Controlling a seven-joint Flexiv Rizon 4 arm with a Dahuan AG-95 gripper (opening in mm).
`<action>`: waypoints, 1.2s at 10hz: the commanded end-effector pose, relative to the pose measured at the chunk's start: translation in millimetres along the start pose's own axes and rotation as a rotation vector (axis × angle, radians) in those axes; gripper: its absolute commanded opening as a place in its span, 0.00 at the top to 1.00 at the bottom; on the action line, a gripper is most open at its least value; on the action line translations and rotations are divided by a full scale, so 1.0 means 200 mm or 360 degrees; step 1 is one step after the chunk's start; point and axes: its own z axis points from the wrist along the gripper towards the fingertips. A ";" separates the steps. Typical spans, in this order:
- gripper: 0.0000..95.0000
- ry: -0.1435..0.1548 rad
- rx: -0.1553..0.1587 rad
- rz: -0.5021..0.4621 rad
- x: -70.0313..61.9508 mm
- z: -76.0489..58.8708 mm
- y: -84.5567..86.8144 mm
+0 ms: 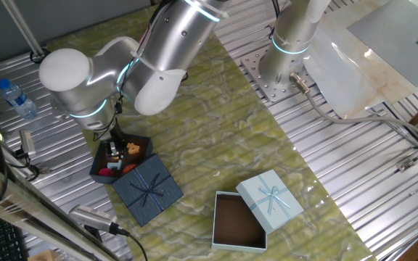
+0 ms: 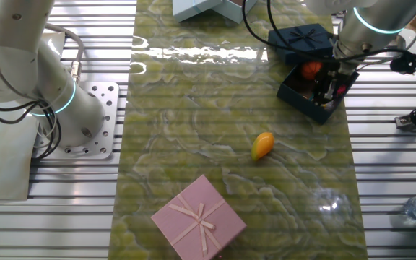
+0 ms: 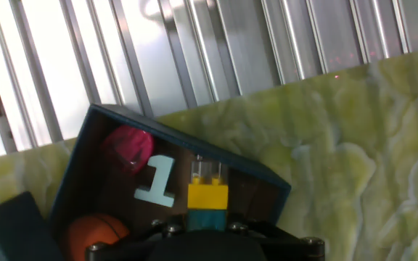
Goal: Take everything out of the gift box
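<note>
The navy gift box (image 1: 143, 143) stands open at the mat's left edge, its bow-tied lid (image 1: 149, 190) leaning against it. My gripper (image 1: 115, 151) reaches down inside the box (image 2: 295, 92). In the hand view the gripper (image 3: 207, 217) is shut on a yellow and teal brick (image 3: 207, 197), which sticks out between the dark jaws. Also inside lie a pink ball (image 3: 127, 148), a pale teal figure "1" (image 3: 157, 180) and an orange ball (image 3: 96, 233). A yellow-orange toy (image 2: 262, 145) lies out on the mat.
A light blue box (image 1: 239, 221) with a brown inside and its lid (image 1: 271, 199) sit near the mat's front. A pink box (image 2: 199, 219) stands at the mat's other end. A water bottle (image 1: 17, 98) and tools lie on the metal slats beside the box.
</note>
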 end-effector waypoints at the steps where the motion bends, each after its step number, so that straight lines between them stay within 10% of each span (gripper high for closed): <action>1: 0.80 -0.0001 -0.0001 -0.0014 -0.02 -0.01 0.02; 4: 0.40 -0.0017 -0.0005 -0.0091 -0.02 -0.01 0.01; 12: 0.40 -0.0023 0.0014 -0.0068 -0.04 0.00 0.01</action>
